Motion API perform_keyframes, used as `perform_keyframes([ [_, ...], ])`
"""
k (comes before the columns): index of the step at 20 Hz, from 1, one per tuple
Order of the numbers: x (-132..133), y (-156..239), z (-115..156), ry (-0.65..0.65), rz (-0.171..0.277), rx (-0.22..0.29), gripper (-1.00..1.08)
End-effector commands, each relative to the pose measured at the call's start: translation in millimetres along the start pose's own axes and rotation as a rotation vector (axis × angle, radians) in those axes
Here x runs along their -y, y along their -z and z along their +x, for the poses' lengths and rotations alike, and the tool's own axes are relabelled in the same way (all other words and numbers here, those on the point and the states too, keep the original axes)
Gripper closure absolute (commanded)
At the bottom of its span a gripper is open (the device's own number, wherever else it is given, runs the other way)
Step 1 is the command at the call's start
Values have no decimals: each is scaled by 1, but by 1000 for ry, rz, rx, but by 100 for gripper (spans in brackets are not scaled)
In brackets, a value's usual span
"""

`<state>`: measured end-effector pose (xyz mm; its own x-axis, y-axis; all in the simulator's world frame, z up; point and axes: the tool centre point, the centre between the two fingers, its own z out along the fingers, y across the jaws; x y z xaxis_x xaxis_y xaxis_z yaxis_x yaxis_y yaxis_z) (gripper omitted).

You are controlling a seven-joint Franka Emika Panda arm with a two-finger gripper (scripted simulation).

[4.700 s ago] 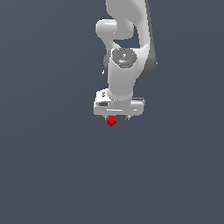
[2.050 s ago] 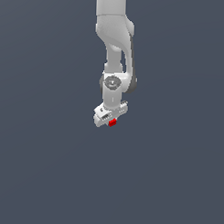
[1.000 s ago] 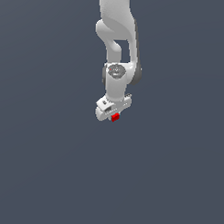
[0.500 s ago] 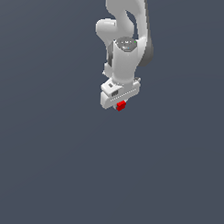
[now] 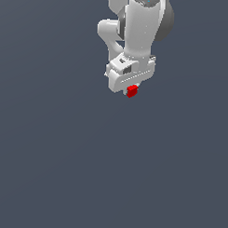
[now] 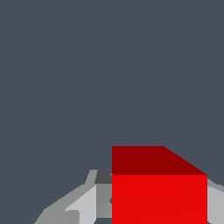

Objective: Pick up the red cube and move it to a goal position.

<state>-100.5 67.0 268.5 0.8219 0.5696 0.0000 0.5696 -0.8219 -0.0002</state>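
A: Red cube [image 5: 131,91] — where?

B: Exterior view: at the lower tip of the white gripper [image 5: 131,88], poking out at its 6 o'clock. Only a small red block shows; its upper part is in view in front of the gripper body. Nothing but plain dark grey backdrop [image 5: 53,160] below and around it.

A: Wrist view?

B: The red cube [image 6: 159,192] fills the frame toward 5 o'clock. Bright front face, darker face above it. Its lower part is cut off by the frame edge. A pale grey finger [image 6: 89,203] sits against one side of the cube; a thin sliver of a second finger [image 6: 214,201] shows against the other side, mostly cropped.

A: Gripper state?

B: Narrow, clamped on the cube, fingers pressed to two opposite faces. In the exterior view the fingers themselves are too small to make out.

A: The arm?

B: The arm [image 5: 140,28] rises from the gripper toward 12 o'clock and is cut off by the top of the frame. Base partly in view.

A: Goal marker?

B: None that I can make out in either view.
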Motion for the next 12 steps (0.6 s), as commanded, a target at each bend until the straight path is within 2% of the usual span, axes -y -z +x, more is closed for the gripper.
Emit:
perform_keyframes([
  [1,6,26,3,0,0,0,108],
  [12,22,103,17,-1,0,0,108],
])
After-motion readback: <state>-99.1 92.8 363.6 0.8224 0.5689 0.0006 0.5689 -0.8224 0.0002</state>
